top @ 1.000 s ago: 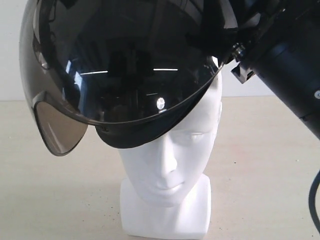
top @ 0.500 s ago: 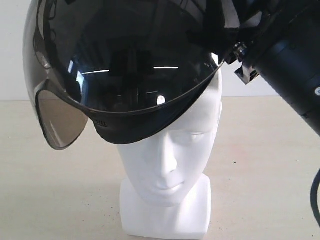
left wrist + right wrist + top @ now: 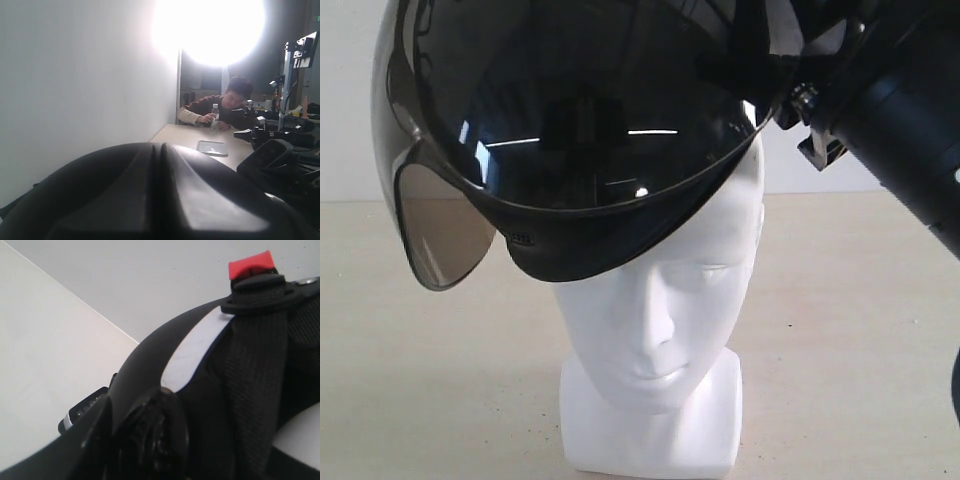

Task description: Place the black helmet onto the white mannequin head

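Helmet (image 3: 590, 130) hangs tilted over head (image 3: 660, 330), beside and below right claw (image 3: 800, 98) at its rim. Claw's grip hidden, cannot tell. Left claw unseen. Likely risk: skewed lowering snags lining on crown and topples head.

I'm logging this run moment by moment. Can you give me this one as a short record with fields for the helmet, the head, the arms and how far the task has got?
helmet: black helmet over the head's crown, tilted, lower on the exterior view's left
visor: smoky visor, above the face
head: white mannequin head upright on the table, face bare below the brow
right arm: right arm meets the helmet's edge; its gripper's state is unreadable
left gripper: not seen; its camera looks over the helmet's shell
progress: on the head, fully seated or not cannot be told
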Motion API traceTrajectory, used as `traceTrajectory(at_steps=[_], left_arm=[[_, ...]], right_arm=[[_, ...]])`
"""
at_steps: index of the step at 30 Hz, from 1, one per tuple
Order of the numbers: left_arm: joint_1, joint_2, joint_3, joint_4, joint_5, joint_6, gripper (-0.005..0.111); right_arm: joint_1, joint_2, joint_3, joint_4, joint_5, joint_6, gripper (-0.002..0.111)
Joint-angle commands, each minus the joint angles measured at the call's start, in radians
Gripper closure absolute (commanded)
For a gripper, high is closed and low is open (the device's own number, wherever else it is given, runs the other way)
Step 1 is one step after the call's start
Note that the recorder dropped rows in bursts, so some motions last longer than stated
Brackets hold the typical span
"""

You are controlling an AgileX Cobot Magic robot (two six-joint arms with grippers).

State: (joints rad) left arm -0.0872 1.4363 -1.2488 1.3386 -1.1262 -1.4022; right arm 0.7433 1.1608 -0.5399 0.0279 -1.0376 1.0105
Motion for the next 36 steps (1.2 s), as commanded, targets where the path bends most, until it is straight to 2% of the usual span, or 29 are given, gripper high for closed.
traceTrajectory(at_steps=[1,7,15,25,36], left_arm=[[-0.064,0.041,0.028,0.204,0.047,0.034,0.102],[-0.077,0.041,0.028,0.206,0.069,0.034,0.102],[-0.077,0.041,0.028,0.244,0.027,0.004,0.102],[-0.156,0.105,0.028,0.251,0.046,0.019,0.102],[-0.167,0.112,0.028,0.247,0.051,0.027,0.102]], right_arm=[[-0.015,-0.003,0.004,-0.044,0.153,-0.155,0.108],[-0.015,-0.003,0.004,-0.066,0.169,-0.139,0.108],[-0.015,-0.003,0.004,-0.147,0.175,-0.112,0.108],[-0.015,-0.003,0.004,-0.255,0.276,-0.026,0.108],[-0.015,-0.003,0.004,-0.313,0.324,0.032,0.108]])
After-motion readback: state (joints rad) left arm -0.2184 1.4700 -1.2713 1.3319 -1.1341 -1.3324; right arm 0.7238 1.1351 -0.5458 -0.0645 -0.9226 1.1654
